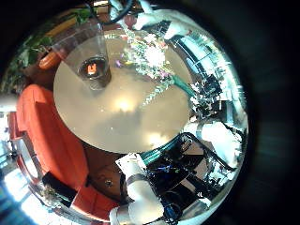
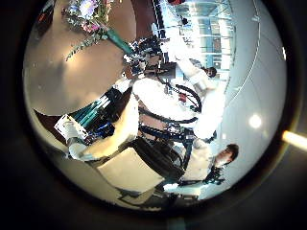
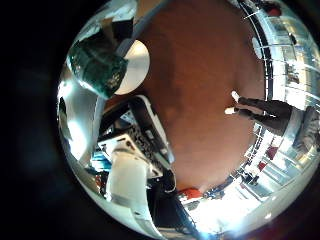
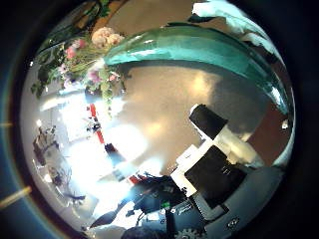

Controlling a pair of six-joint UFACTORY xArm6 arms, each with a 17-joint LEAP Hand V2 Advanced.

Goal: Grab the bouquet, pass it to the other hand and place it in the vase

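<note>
Handover pending: your left hand (image 2: 101,134) hangs high over the round surface (image 1: 122,112), well apart from everything on it. Its fingers sit relaxed at the rim of its views and curl round nothing. From that palm you see the clear vase (image 1: 89,61) standing upright on the surface, mouth open to the camera. The bouquet (image 1: 148,52) is just beside it, blooms toward the vase and wrapped stem pointing away.

Further right, the wrap (image 4: 199,45) fills much of your right hand's (image 4: 214,149) palm views, so the bouquet lies close against that palm. Whether those fingers are closed round it, you cannot tell from here.

The step in hand looks like the pass. Bring the left hand down toward the bare stretch of wrap between the blooms and the right palm. Close its fingers round the wrap before the right lets go. Keep the stem end free below the new hold, since that end must enter the vase. Stay clear of the vase itself; a tall glass may well tip at a knock.

The flowers (image 4: 85,50) form a loose, mixed head with leafy sprigs straggling out at the sides. The wrap is a smooth, glossy cone, likely slippery and easily crushed, so grip firmly but not hard.
</note>
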